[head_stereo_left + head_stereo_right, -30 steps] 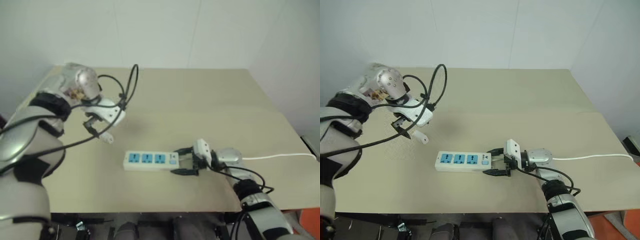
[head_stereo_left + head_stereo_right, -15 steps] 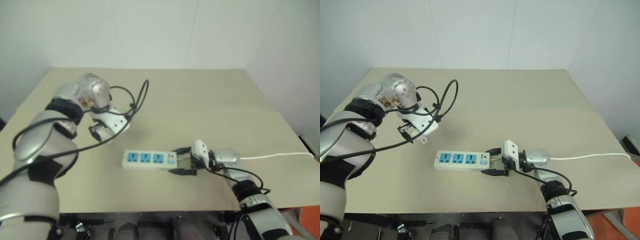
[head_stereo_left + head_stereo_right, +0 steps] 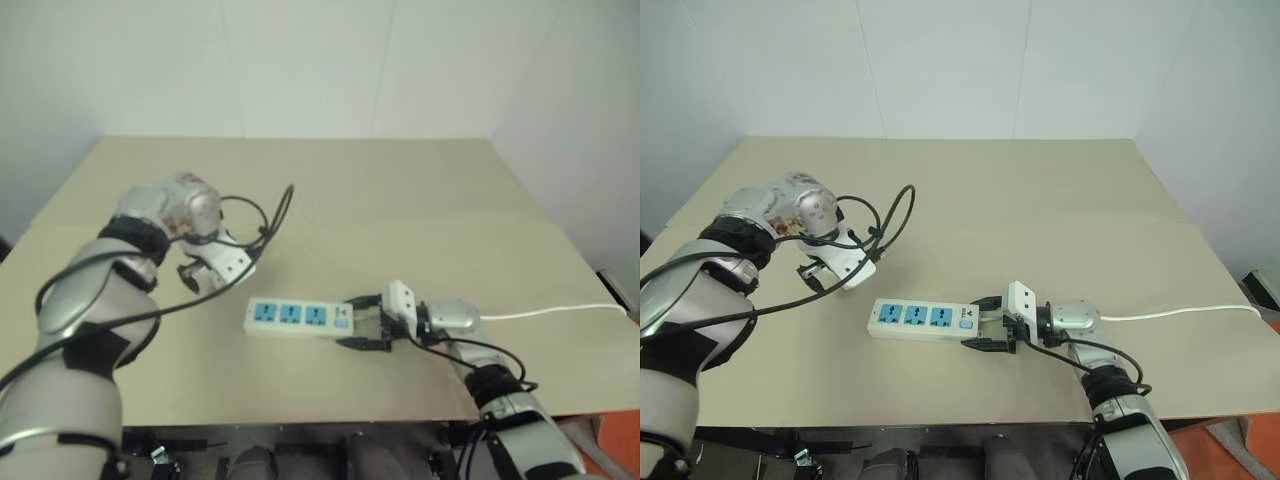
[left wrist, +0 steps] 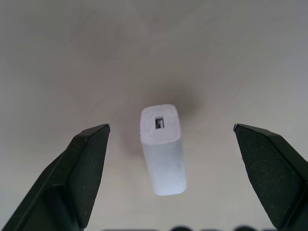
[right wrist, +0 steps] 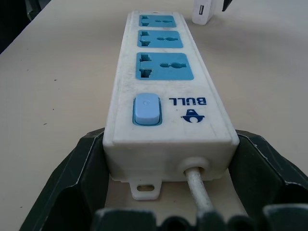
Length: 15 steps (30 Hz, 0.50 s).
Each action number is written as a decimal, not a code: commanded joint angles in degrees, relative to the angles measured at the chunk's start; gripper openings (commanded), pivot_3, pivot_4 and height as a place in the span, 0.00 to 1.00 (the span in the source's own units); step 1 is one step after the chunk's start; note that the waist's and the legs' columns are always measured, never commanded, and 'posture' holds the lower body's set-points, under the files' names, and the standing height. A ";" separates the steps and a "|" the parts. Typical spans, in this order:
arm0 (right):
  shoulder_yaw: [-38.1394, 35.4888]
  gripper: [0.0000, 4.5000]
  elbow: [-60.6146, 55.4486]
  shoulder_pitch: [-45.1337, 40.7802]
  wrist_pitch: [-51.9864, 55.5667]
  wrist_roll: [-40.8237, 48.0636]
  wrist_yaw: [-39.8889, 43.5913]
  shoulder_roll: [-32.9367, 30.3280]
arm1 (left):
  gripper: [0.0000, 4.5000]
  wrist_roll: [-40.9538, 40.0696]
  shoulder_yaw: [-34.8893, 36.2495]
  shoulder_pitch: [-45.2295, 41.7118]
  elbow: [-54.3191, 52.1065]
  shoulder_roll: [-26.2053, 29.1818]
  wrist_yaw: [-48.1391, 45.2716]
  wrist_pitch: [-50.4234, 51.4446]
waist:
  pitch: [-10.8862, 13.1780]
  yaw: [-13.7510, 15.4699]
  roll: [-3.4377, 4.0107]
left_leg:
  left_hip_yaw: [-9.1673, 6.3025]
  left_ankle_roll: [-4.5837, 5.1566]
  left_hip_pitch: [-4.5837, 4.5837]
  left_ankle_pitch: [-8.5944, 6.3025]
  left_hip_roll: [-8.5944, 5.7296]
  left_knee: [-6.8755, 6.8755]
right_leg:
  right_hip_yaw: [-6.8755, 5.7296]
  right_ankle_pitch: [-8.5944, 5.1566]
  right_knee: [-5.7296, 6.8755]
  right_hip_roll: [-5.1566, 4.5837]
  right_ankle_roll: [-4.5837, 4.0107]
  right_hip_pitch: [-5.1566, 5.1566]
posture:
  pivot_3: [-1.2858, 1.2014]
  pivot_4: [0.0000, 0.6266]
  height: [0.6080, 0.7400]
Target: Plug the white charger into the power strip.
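Hovering over the charger point(image 4: 162, 149) on the table point(image 3: 1040, 190), the left pincer point(image 4: 171, 178) gapes wide; the right pincer point(image 3: 983, 322) clamps the power strip's point(image 3: 923, 320) end.

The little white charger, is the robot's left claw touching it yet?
Apart. In the left wrist view, the white charger lies on the table between the left gripper's two open fingers, with bare table on both sides.
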 commanded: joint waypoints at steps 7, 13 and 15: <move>2.23 0.76 0.94 1.71 1.12 -3.96 -2.09 -0.60 | 1.00 3.35 1.99 0.15 2.34 -1.71 3.19 1.21 | 0.00 -0.02 0.00 | 0.00 0.00 0.00 0.00 0.00 0.00 | 0.00 0.00 0.00 0.00 0.00 0.00 | 0.52 0.24 1.00; 2.40 0.76 0.72 2.06 1.17 -4.45 -2.71 -0.81 | 1.00 5.76 1.64 0.29 3.85 -2.37 5.67 1.32 | 0.00 0.00 -0.01 | -0.01 0.00 0.01 0.00 -0.01 0.00 | 0.01 0.00 0.01 0.01 0.00 0.00 | 0.52 0.24 1.00; 2.42 0.76 0.55 2.25 1.18 -4.50 -2.87 -0.92 | 1.00 6.34 1.56 0.34 4.19 -2.51 6.28 1.28 | -0.01 0.01 -0.01 | -0.01 0.00 0.02 0.00 -0.01 0.00 | 0.01 0.00 0.01 0.01 0.00 0.01 | 0.52 0.24 1.00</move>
